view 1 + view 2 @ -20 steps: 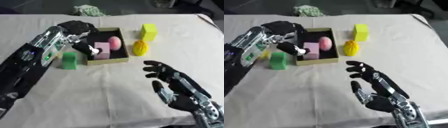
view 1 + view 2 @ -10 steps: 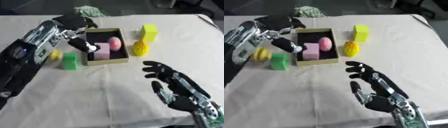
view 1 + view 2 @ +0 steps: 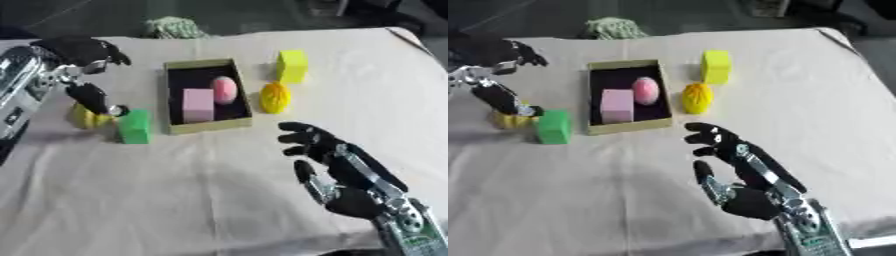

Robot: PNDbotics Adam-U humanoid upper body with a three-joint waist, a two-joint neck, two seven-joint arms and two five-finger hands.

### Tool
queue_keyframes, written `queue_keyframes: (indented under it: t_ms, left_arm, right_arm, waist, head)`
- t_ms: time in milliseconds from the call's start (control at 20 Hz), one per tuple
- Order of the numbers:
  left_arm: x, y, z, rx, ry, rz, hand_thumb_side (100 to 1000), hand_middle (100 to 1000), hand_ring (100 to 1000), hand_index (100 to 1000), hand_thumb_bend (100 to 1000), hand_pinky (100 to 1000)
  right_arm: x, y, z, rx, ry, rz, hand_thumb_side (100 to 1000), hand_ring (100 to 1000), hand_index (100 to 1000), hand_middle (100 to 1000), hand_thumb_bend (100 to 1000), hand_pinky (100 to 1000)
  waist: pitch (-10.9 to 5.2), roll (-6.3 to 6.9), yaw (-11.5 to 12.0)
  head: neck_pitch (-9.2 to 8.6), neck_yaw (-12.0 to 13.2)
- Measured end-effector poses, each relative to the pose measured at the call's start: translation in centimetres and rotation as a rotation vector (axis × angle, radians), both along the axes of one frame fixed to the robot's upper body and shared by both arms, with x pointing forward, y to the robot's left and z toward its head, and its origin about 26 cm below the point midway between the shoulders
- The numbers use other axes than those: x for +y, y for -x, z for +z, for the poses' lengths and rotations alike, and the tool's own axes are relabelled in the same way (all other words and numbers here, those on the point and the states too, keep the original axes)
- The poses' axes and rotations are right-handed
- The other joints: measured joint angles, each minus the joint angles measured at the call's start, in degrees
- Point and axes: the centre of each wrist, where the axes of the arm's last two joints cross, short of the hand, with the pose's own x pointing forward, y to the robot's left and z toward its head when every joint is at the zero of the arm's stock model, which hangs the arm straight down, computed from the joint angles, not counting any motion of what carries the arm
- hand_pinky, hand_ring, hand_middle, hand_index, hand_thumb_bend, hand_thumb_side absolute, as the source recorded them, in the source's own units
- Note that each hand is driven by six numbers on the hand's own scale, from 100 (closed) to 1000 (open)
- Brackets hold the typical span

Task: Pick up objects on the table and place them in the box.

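Note:
A shallow olive box [image 3: 176, 128] with a dark floor stands at the table's middle. Inside it lie a pink block [image 3: 198, 104] and a pink egg-shaped thing [image 3: 225, 89]. Left of the box stand a green block [image 3: 135, 127] and a small yellow thing [image 3: 85, 117]. Right of the box are a yellow cube [image 3: 292, 65] and a yellow ribbed fruit [image 3: 275, 97]. My left hand [image 3: 80, 55] hangs open above the yellow thing and the green block, holding nothing. My right hand [image 3: 331, 172] hovers open at the lower right, fingers pointing left.
A pale cloth [image 3: 175, 200] covers the table. A green knitted bundle [image 3: 173, 26] lies at the far edge behind the box. Beyond the table the floor is dark.
My left hand has drawn back leftward from over the box, to above the green block and the yellow thing. The right hand has stayed where it was.

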Motion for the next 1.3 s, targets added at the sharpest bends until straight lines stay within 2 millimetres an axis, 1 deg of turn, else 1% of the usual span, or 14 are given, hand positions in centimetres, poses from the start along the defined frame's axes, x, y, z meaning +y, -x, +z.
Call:
queue_keyframes:
  t_ms: [100, 250, 600, 850, 1100, 1300]
  left_arm:
    - [1.0, 0.2, 0.0, 0.011, 0.0, 0.025, 485, 789, 780, 915, 512, 835]
    - [1.8, 0.4, 0.0, 0.023, 0.005, 0.05, 476, 781, 777, 906, 481, 832]
    - [3.4, -0.3, -1.3, 0.032, 0.022, 0.114, 458, 776, 772, 904, 445, 826]
    - [3.9, -1.2, -2.9, 0.012, 0.052, 0.15, 423, 777, 776, 903, 394, 831]
    - [4.1, -1.9, -4.6, 0.002, 0.083, 0.16, 419, 773, 774, 900, 385, 830]
    - [4.5, -2.4, -5.6, 0.015, 0.081, 0.171, 448, 768, 765, 900, 411, 829]
  right_arm:
    - [0.0, 0.0, 0.0, -0.001, 0.001, -0.001, 399, 905, 825, 932, 100, 829]
    - [0.0, 0.0, 0.0, -0.001, 0.003, -0.003, 398, 905, 825, 932, 100, 829]
    - [0.0, 0.0, 0.0, -0.001, 0.005, -0.003, 396, 905, 825, 932, 100, 829]
    - [0.0, 0.0, 0.0, -0.002, 0.005, -0.003, 396, 905, 824, 932, 100, 829]
    - [0.0, 0.0, 0.0, -0.002, 0.005, -0.003, 395, 905, 824, 932, 100, 829]
    - [0.0, 0.0, 0.0, -0.002, 0.004, -0.002, 394, 905, 824, 932, 100, 829]
  waist:
    - [0.02, -0.02, 0.0]
    - [0.03, -0.04, 0.0]
    - [0.08, -0.36, 0.0]
    - [0.26, -0.54, -0.2]
    - [0.38, -0.72, -0.4]
    - [0.39, -0.72, -0.4]
  head:
    - [0.0, 0.0]
    - [0.0, 0.0]
    - [0.0, 0.0]
    - [0.0, 0.1]
    - [0.0, 0.4]
    - [0.0, 0.4]
